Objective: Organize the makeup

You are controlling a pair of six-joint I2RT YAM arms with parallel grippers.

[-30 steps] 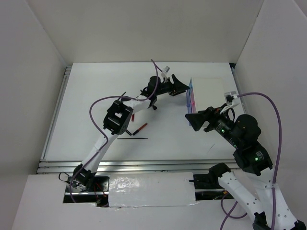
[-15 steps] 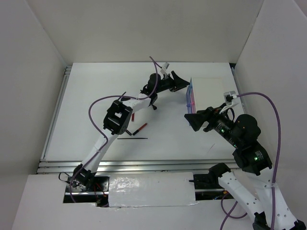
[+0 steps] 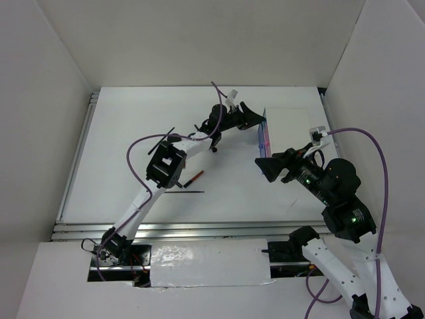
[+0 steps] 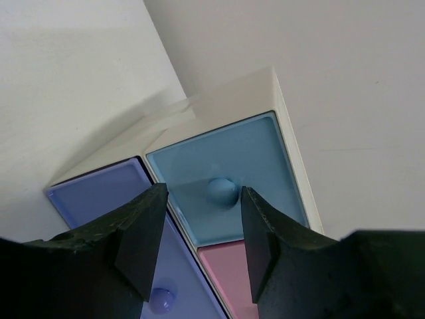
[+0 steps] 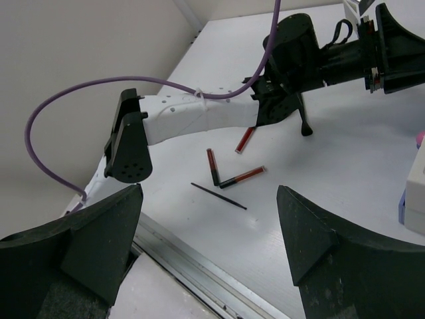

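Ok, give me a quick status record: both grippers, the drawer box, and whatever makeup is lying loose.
left gripper: open, fingers either side of the knob on the blue drawer, not touching it
right gripper: open, empty, hovering by the box's near end
white box: blue drawer, purple drawer and pink drawer all look shut
loose makeup: three red-and-black sticks, two thin black pencils, all away from the box
compacts: not in view
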